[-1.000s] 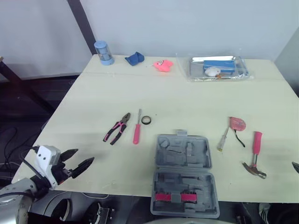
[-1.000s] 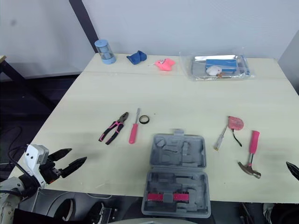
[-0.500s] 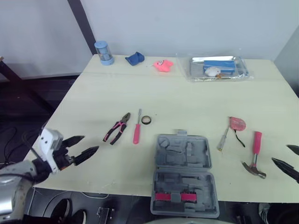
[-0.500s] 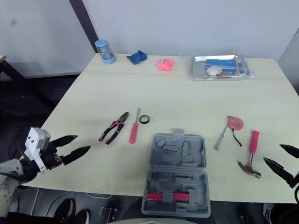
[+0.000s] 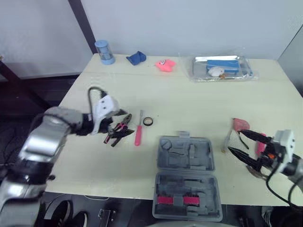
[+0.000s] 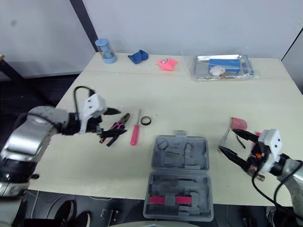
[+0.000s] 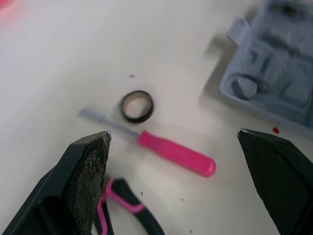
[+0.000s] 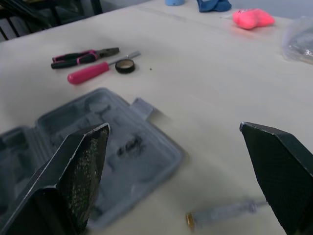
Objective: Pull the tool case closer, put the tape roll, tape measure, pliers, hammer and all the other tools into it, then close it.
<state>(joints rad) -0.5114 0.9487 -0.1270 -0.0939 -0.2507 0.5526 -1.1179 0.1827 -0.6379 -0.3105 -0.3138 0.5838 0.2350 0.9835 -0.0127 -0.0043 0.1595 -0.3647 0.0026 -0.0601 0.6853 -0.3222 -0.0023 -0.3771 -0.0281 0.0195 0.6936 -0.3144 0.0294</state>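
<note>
Note the worktop [image 5: 189,94] with the tool case [image 5: 185,177] lying open at the middle of its near edge. Probably close enough as it lies, so treat the step in hand as a first pickup. Judging by the pose, go for the tape roll with the left pincer [image 5: 124,124]. Move on over to the tape roll, then lower and straddle it, and close only once low on the worktop. Avoid nudging the pink screwdriver [image 5: 138,135] just beside.

Read left pincer as spread wide, holding nothing, hovering right at the pliers on the left half of the worktop, toward the near edge; no contact. Read right pincer [image 5: 235,142] as spread wide too and empty, toward the near right corner, off the case's right side. Place it just beside the tape measure [image 5: 240,124] and over the clear-handled screwdriver [image 8: 225,214]. Take the tape roll [image 5: 148,121], by the pink screwdriver's shaft, now.
</note>
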